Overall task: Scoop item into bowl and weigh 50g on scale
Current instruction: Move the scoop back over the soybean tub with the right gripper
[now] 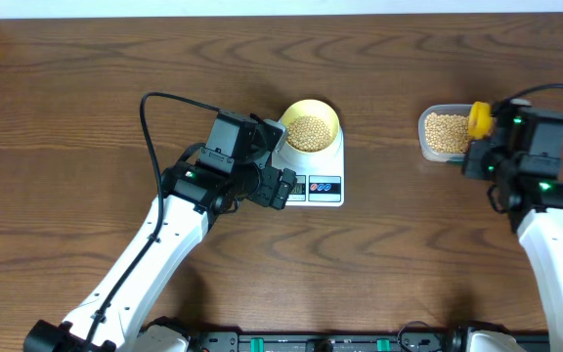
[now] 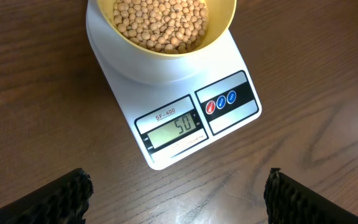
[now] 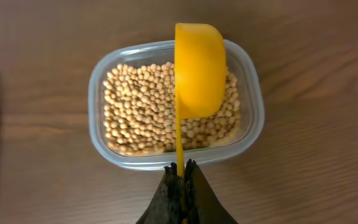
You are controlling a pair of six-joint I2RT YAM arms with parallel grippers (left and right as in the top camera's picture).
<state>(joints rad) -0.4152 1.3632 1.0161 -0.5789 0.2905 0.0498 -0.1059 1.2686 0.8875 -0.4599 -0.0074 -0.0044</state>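
left gripper (image 2: pixel 179 190) wide open near scale (image 2: pixel 229 102), right gripper (image 3: pixel 182 177) pinching scoop (image 3: pixel 199 68) over tub (image 3: pixel 94 93)

The beans (image 2: pixel 160 22) are tan, the bowl (image 2: pixel 221 18) pale yellow, the scale (image 2: pixel 166 87) white (red and blue buttons (image 2: pixel 220 102)), the scoop (image 3: pixel 199 68) bright yellow, the table (image 2: pixel 36 93) streaky brown.

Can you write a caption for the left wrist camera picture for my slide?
The pale yellow-green bowl of beans sits on the white scale, and its display reads 50.
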